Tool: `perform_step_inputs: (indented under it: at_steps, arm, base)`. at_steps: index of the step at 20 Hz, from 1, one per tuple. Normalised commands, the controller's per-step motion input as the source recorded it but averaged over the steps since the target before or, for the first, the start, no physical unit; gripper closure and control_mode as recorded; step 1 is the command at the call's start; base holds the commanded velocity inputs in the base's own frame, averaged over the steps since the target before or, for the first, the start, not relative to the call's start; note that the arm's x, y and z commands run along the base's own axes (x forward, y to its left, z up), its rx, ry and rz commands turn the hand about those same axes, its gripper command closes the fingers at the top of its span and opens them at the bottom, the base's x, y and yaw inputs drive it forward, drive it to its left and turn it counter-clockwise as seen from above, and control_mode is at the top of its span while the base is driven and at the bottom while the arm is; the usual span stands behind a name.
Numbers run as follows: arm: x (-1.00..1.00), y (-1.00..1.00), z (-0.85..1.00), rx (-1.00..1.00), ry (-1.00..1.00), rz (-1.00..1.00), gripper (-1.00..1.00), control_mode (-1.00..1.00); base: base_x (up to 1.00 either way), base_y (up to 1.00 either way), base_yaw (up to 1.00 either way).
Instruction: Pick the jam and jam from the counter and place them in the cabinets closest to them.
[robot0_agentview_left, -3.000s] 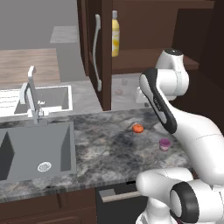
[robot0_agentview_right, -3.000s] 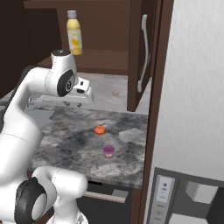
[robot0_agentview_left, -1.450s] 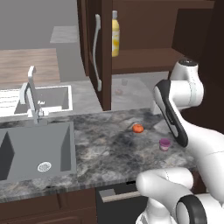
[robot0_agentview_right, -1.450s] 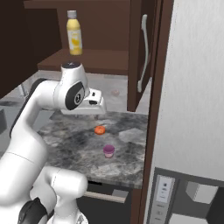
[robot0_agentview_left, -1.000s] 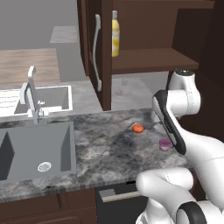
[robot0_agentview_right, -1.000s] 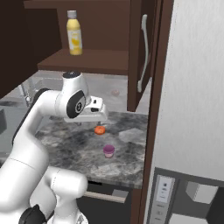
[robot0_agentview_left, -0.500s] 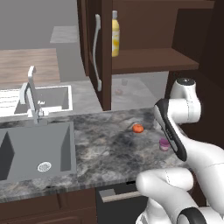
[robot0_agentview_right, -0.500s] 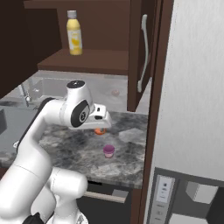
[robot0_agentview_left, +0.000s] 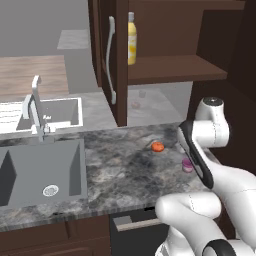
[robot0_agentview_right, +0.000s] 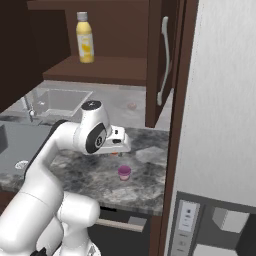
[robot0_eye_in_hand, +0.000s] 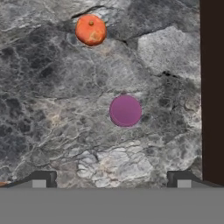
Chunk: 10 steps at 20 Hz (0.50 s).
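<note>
A pinkish-purple jam (robot0_eye_in_hand: 125, 110) jar stands upright on the grey marbled counter (robot0_eye_in_hand: 52, 109), seen from straight above in the hand view. My gripper (robot0_eye_in_hand: 112, 179) hangs over it, open, with the jar ahead of the gap between the two fingertips (robot0_eye_in_hand: 43, 178) and nothing between them. The same jam (robot0_agentview_right: 124, 172) sits just in front of my lowered hand in the right base view, and the jam (robot0_agentview_left: 187, 165) is half hidden behind my arm in the left base view. The cabinets (robot0_agentview_left: 170, 70) above stand open, door (robot0_agentview_right: 162, 60) swung out.
An orange round fruit (robot0_eye_in_hand: 90, 30) lies on the counter beyond the jar. A yellow bottle (robot0_agentview_right: 84, 37) stands on the cabinet shelf. A dark brown tall panel (robot0_eye_in_hand: 212, 87) borders the counter on the right. The sink (robot0_agentview_left: 42, 172) and faucet (robot0_agentview_left: 36, 107) lie to the left.
My arm has swung down and forward, bringing the hand from below shelf height to low over the counter above the jam. The jaws stayed open; the jar and fruit have not moved.
</note>
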Motion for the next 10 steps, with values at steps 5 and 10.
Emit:
perform_step_inputs:
  at_steps: [5, 10]
  arm:
    - [0.12, -0.06, -0.26, -0.02, 0.00, 0.02, -1.00, -1.00]
    - [0.20, -0.05, -0.28, -0.03, 0.00, 0.03, -1.00, -1.00]
  base:
    - [0.00, 0.00, 0.00]
    - [0.00, 0.00, 0.00]
